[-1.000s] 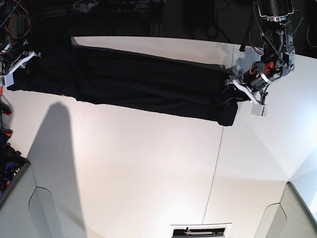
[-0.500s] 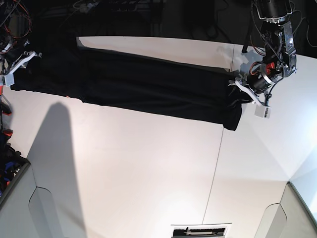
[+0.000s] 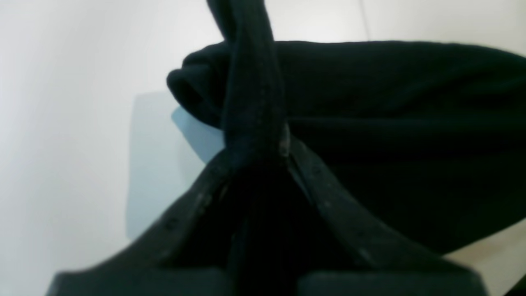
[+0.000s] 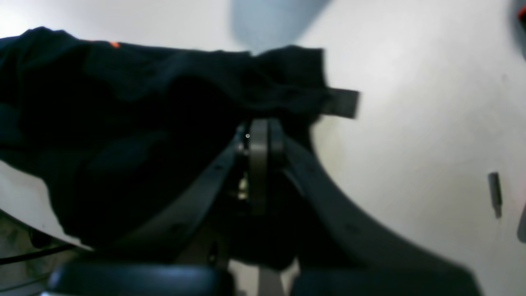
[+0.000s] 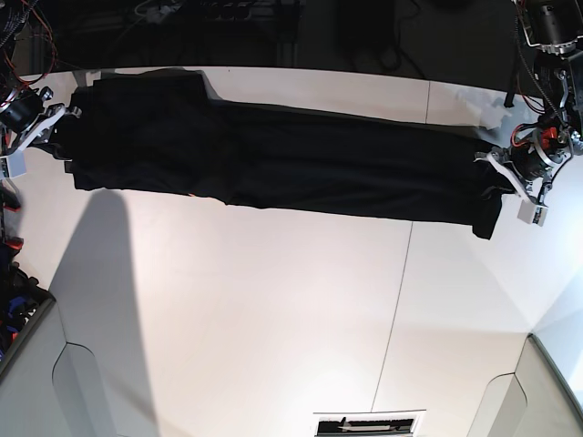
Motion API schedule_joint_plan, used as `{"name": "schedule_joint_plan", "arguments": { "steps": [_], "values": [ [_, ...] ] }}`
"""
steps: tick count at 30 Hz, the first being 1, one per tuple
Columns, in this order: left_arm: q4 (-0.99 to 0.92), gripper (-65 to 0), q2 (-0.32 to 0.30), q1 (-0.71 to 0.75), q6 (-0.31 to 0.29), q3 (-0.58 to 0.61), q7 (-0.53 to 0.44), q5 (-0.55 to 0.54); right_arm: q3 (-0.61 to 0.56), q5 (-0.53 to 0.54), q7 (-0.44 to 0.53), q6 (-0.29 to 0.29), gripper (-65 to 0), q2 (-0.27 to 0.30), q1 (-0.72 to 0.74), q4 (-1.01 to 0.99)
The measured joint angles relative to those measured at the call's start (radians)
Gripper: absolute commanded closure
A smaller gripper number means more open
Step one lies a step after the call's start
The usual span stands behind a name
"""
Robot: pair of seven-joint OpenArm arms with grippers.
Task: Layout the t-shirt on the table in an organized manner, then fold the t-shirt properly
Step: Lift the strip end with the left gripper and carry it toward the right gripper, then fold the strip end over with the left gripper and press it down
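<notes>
the near part of the wide, smooth white table [image 5: 273, 309], with its thin dark seam, lies bare; the large black cloth t-shirt [image 5: 273, 159] is stretched as a long, narrow band across the far part, from one side of the base view to the other. only a sliver of orange shows at its near edge, so the printed face cannot be read.

at the band's end on the base view's right, the left gripper [image 5: 506, 175] is clenched on a bunched fold of the t-shirt [image 3: 370, 102], with cloth seen running up between the closed jaws in the left wrist view. at the other end, the right gripper [image 5: 56, 127] is pressed shut at the cloth's edge [image 4: 164, 123]; the right wrist view shows the jaws closed with the fabric draped just past them, and a pinch on the hem is judged likely but not plainly seen.

the step in hand is judged to be the spreading-out. it is best done with both ends kept level and evenly tensioned, the cloth drawn toward the near side and lowered slowly so that the doubled layers open flat. a slip at the right end is the risk.
</notes>
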Motion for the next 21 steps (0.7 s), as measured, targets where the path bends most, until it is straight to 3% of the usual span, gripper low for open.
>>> {"name": "schedule_joint_plan", "arguments": {
  "steps": [7, 14, 17, 21],
  "values": [
    [0.178, 0.0, -0.024, 0.009, 0.004, 0.014, 0.050, -0.011, 0.000, -0.016, -0.005, 0.000, 0.0, 0.000, -0.003, -0.002],
    [0.336, 0.0, -0.017, 0.016, 0.004, 0.198, 0.060, 0.013, 0.000, -0.031, -0.004, 0.000, 0.0, 0.000, -0.003, -0.013],
    [0.356, 0.0, 0.023, 0.016, 0.009, 0.299, 0.064, 0.029, 0.000, -0.038, -0.004, 0.000, 0.0, 0.000, -0.003, -0.017],
    [0.356, 0.0, 0.139, 0.010, 0.011, 0.394, 0.068, 0.087, 0.000, -0.037, -0.002, 0.000, 0.0, 0.000, -0.003, -0.018]
  ]
}}
